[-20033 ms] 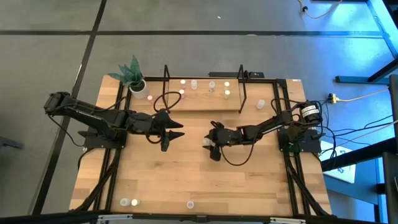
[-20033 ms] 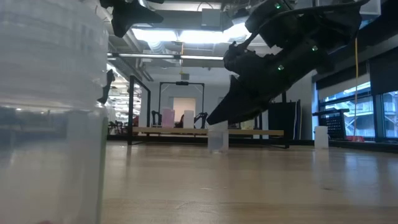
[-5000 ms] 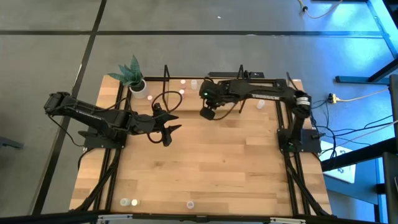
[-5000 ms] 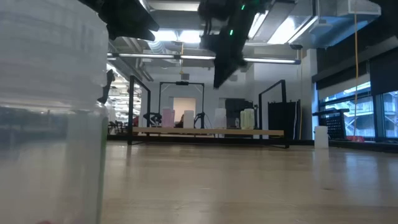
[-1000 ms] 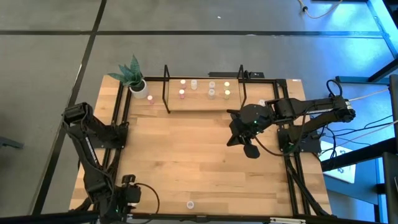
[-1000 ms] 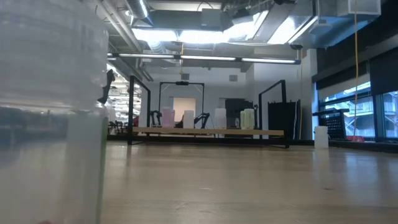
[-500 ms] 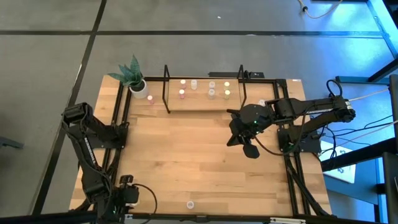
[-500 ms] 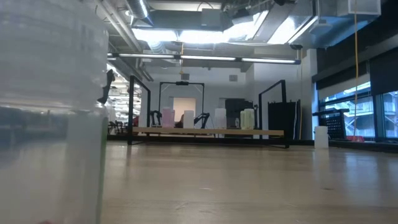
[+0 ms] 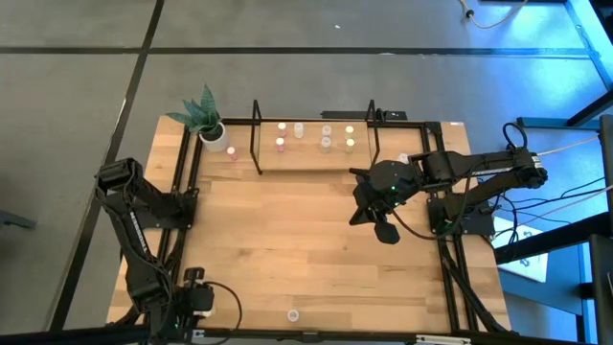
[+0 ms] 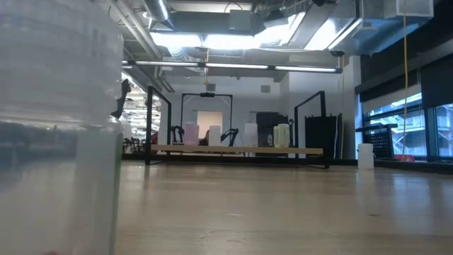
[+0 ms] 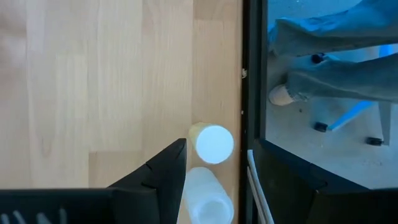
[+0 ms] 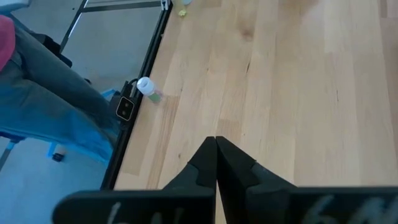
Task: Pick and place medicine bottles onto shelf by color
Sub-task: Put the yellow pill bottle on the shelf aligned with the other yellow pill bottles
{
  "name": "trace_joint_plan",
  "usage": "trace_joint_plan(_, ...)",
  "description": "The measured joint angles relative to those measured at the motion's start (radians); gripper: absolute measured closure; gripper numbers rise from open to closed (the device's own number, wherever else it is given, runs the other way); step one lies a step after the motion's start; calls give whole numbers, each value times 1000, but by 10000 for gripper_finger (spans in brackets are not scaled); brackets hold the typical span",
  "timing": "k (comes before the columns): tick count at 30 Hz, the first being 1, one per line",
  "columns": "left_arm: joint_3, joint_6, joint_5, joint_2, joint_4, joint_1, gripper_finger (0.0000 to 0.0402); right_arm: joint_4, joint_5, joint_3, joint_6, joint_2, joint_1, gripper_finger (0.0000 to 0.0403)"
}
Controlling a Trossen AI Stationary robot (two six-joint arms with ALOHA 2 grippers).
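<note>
You see a light-wood table [image 9: 287, 249] with pale plank stripes and a black frame. On the light-wood shelf [image 9: 316, 158] at 12 o'clock, the medicine bottles [image 9: 314, 136] have pink, white and yellow-green tops. At 11 o'clock the plant [image 9: 201, 110] is green in a white pot. Both arms are black.

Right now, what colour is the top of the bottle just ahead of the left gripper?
White top, seen best in the left wrist view.

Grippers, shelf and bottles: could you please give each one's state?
Left gripper: open, above two bottles.
Right gripper: shut, holding nothing.
Shelf: several bottles standing on it.
Lone bottle: upright, not yet shelved.
</note>
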State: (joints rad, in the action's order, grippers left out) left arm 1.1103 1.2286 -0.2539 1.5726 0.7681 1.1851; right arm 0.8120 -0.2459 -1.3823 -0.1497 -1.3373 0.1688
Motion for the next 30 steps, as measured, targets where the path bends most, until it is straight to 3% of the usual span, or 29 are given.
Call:
trace_joint_plan(7,0,3,-21,0,9,1,221,0,0,0,-3,0,0,397)
trace_joint_plan(15,0,146,-57,0,23,21,221,0,0,0,-3,0,0,397)
trace_joint_plan(19,0,151,-116,0,-24,35,221,0,0,0,-3,0,0,397)
trace_joint_plan(30,0,149,-155,-1,-60,40,221,0,0,0,-3,0,0,397)
